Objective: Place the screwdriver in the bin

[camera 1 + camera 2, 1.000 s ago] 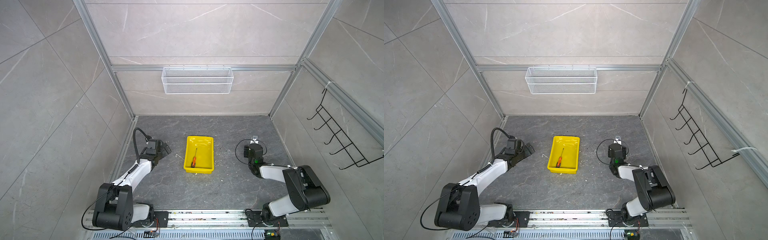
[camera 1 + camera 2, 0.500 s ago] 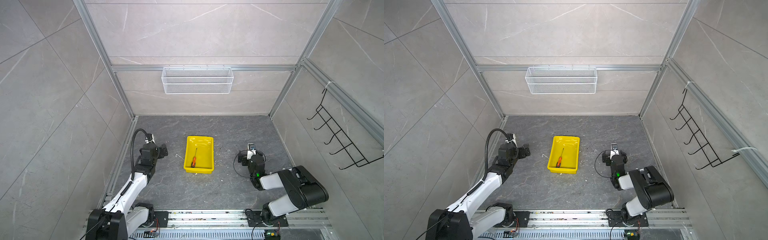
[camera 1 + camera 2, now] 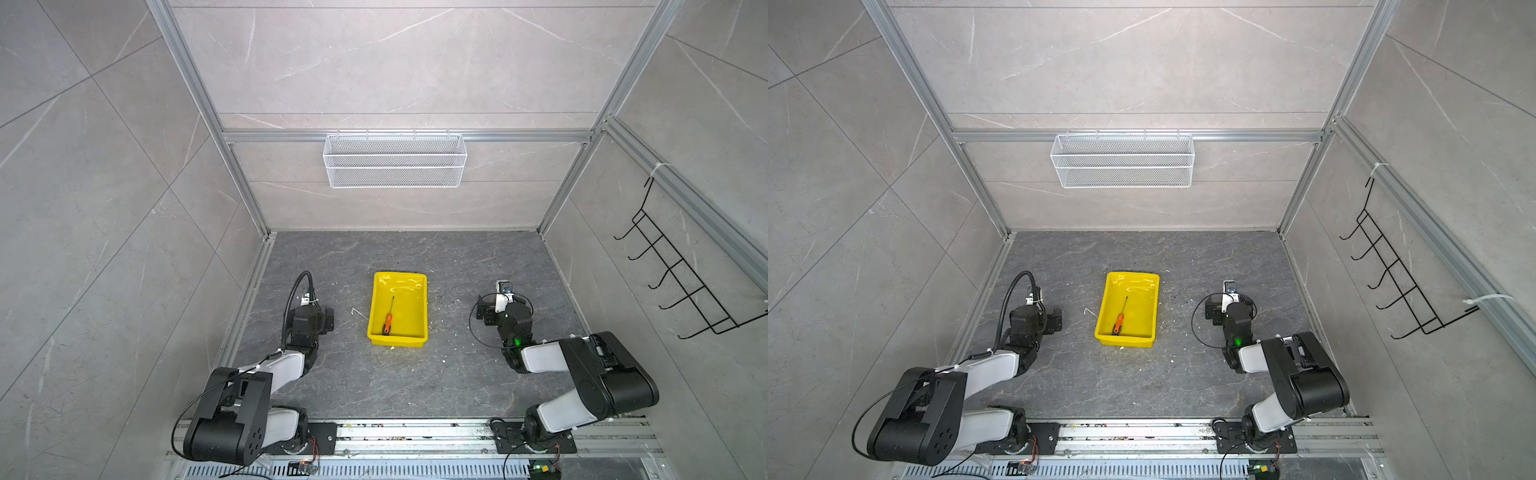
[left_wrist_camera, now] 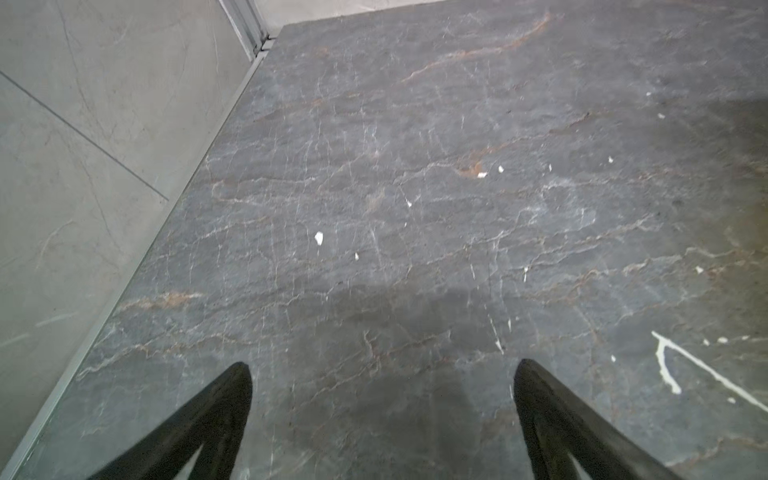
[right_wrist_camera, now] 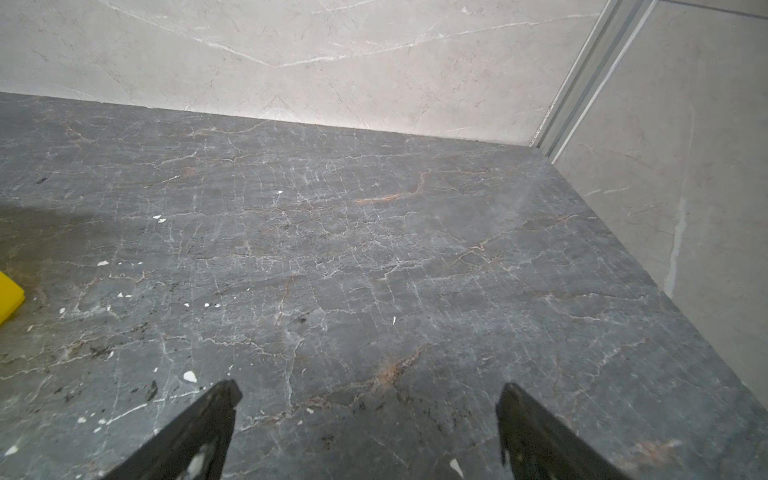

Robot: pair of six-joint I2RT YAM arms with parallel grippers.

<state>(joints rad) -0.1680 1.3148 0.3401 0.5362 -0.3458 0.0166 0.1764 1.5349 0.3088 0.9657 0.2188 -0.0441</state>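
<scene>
1. While the bin (image 3: 399, 276) sits mid-floor between the two arms, the screwdriver (image 3: 388, 321) lies flat inside it, seen in both top views (image 3: 1120, 319).
2. The orange handle is at the bin's near end, left of centre, with its black butt close to the near wall. The thin shaft points toward the far wall, leaning slightly right.
3. The left gripper (image 4: 382, 370) is released. Its two dark fingers (image 4: 232, 399) stand wide apart over bare floor (image 4: 415, 187), with nothing between them.
4. The right gripper (image 5: 369, 390) is released too, its jaws spread wide and nothing in them. Only a yellow corner of the bin (image 5: 8, 301) shows at the edge of the right wrist view.
5. Both grippers are well apart from the bin — one on each side of it, low over the floor.
6. White flecks (image 4: 318, 237) dot the dark marbled floor around the bin.
7. A white wire basket (image 3: 395, 162) hangs on the back wall, and a black hook rack (image 3: 685, 286) on the right wall.
</scene>
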